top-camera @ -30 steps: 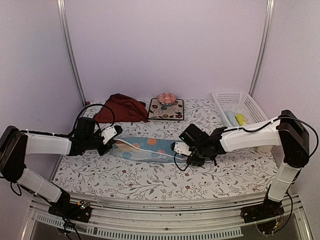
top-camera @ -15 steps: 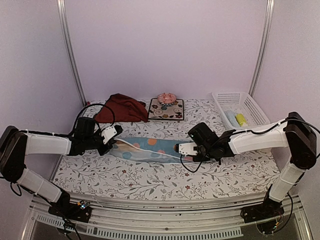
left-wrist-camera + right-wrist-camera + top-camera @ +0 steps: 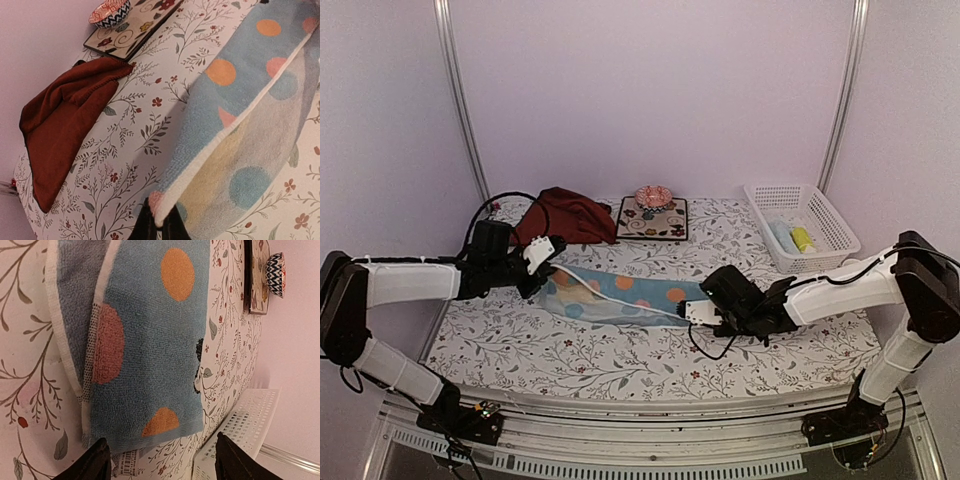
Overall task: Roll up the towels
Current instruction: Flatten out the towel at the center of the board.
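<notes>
A light blue towel (image 3: 620, 295) with orange and pink dots lies folded lengthwise across the middle of the table. My left gripper (image 3: 542, 262) is shut on the white-edged corner at its left end and holds that end slightly raised. In the left wrist view the towel (image 3: 240, 110) runs up and away from the gripper (image 3: 160, 227). My right gripper (image 3: 698, 312) is open at the towel's right end. In the right wrist view the towel's hem (image 3: 150, 340) lies just ahead of the gripper (image 3: 162, 465), with nothing between the fingers. A dark red towel (image 3: 565, 215) lies crumpled at the back left.
A white basket (image 3: 817, 212) at the back right holds a small yellow towel (image 3: 802, 238) and a pale blue one (image 3: 782, 237). A cream floral mat (image 3: 670, 220) with a patterned bowl (image 3: 652, 197) on it sits at the back centre. The white floral covering (image 3: 620, 355) spans the table.
My right gripper has drawn back to the right, and the towel's right end has stayed about where it was. My left gripper has shifted slightly back and left, still gripping the corner.
</notes>
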`<act>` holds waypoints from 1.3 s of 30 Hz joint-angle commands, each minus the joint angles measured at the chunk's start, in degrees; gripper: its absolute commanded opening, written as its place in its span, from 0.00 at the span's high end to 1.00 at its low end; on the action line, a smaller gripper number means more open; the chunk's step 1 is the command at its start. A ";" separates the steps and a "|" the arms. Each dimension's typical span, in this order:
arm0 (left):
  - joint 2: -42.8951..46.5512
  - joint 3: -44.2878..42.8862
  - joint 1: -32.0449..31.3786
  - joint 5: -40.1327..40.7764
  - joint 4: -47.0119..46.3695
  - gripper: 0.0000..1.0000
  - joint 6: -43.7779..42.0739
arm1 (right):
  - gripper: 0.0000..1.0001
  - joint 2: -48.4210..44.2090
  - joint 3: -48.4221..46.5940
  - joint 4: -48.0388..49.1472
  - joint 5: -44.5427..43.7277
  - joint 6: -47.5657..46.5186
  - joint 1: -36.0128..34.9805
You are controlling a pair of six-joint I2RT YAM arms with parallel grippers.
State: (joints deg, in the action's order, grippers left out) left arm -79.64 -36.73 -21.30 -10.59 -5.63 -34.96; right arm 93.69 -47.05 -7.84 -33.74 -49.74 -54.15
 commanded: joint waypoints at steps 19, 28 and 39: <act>-10.62 -19.99 0.28 -0.23 8.41 1.00 11.67 | 0.30 7.72 5.27 11.92 -12.20 17.01 -6.88; -11.42 -19.35 0.49 -0.37 7.58 1.00 12.08 | 0.30 7.99 4.70 0.62 -14.96 24.32 -7.54; -11.95 -18.29 0.65 -0.29 6.80 1.00 11.98 | 0.48 11.18 5.45 4.65 -12.75 22.20 -7.54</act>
State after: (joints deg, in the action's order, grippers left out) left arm -90.78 -55.44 -20.97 -11.11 2.00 -23.44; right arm 101.41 -42.78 -1.98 -50.00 -26.63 -61.47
